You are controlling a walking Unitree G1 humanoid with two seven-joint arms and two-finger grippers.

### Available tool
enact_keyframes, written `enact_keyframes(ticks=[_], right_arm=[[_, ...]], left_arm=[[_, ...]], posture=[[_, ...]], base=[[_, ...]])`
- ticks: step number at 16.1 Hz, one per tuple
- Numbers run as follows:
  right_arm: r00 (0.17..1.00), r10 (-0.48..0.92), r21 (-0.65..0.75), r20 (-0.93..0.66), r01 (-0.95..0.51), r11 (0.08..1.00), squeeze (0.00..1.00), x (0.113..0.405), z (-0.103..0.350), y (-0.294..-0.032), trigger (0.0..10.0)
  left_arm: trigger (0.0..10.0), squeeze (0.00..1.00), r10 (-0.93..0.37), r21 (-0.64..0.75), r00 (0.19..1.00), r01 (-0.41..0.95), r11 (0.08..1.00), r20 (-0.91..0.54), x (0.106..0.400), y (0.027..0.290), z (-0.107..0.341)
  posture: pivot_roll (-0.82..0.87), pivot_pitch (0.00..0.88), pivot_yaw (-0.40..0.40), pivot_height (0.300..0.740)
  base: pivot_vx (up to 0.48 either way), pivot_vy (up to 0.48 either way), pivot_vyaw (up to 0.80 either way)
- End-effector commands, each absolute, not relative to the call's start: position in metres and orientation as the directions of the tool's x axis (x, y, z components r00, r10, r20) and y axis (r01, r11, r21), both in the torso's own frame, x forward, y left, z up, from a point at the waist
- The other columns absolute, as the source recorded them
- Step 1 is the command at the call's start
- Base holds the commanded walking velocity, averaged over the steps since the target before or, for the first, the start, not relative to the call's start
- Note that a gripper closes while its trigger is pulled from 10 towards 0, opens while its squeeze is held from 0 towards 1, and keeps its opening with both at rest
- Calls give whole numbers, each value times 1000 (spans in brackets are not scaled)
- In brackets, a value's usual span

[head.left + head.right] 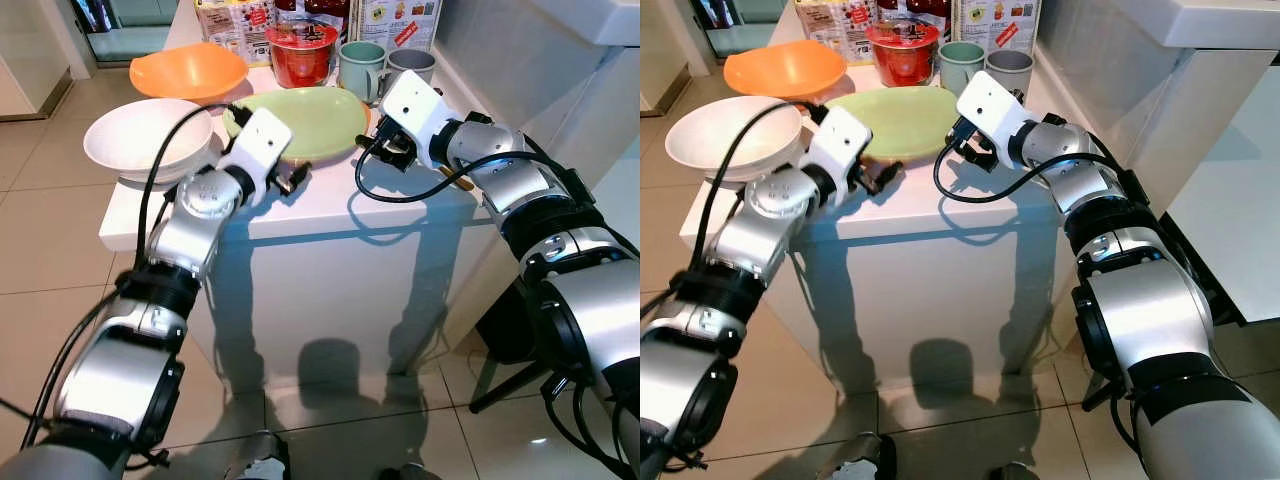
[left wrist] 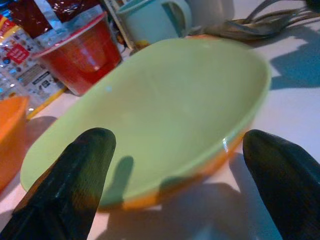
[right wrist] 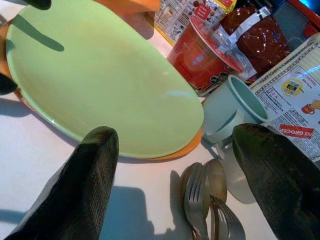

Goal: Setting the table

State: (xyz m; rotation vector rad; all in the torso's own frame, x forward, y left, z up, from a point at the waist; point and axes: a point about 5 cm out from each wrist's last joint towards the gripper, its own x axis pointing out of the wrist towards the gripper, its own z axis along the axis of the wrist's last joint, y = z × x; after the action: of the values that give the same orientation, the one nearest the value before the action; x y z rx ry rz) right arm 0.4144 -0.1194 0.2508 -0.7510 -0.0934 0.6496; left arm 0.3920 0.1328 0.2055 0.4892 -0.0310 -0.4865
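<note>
The fingers (image 2: 75, 180) of the left gripper (image 2: 182, 200) are spread wide at the near rim of the green plate (image 1: 300, 122); the right gripper (image 3: 185, 200) is likewise spread between plate and cutlery (image 3: 205, 197) on the white tabletop (image 1: 330, 205). The plate is judged rigid, smooth, slippery and breakable, best pinched across its raised rim

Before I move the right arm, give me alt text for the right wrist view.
The open right gripper hovers over the white table beside the green plate, which lies on an orange one. Forks and spoons lie between its fingers, with a pale green mug and red cup beyond.
</note>
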Motion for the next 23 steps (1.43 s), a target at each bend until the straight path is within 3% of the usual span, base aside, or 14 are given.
enact_keyframes(ticks=[1,11,14,17,23], right_arm=[[803,579,-656,-141,-513,553,0,415,254,-122,10000],[803,584,-646,-118,-509,569,0,414,257,-125,10000],[763,641,-639,-85,-535,553,0,408,267,-136,10000],[750,661,-512,-20,-575,638,0,389,250,-150,10000],[794,607,-152,-40,-606,781,0,322,158,-148,10000]], left_arm=[[10000,0,-479,456,876,451,767,-59,390,129,212],[10000,0,-476,449,876,456,768,-76,387,128,204],[10000,0,-476,450,877,448,772,-55,389,125,211],[10000,0,-477,439,879,439,784,-26,391,122,218],[10000,0,-482,428,876,447,785,-32,394,120,216]], posture=[[80,98,35,740],[70,71,41,740],[56,67,32,740],[33,62,24,740],[0,35,56,740]], base=[[0,0,0],[0,0,0],[0,0,0],[0,0,0],[0,0,0]])
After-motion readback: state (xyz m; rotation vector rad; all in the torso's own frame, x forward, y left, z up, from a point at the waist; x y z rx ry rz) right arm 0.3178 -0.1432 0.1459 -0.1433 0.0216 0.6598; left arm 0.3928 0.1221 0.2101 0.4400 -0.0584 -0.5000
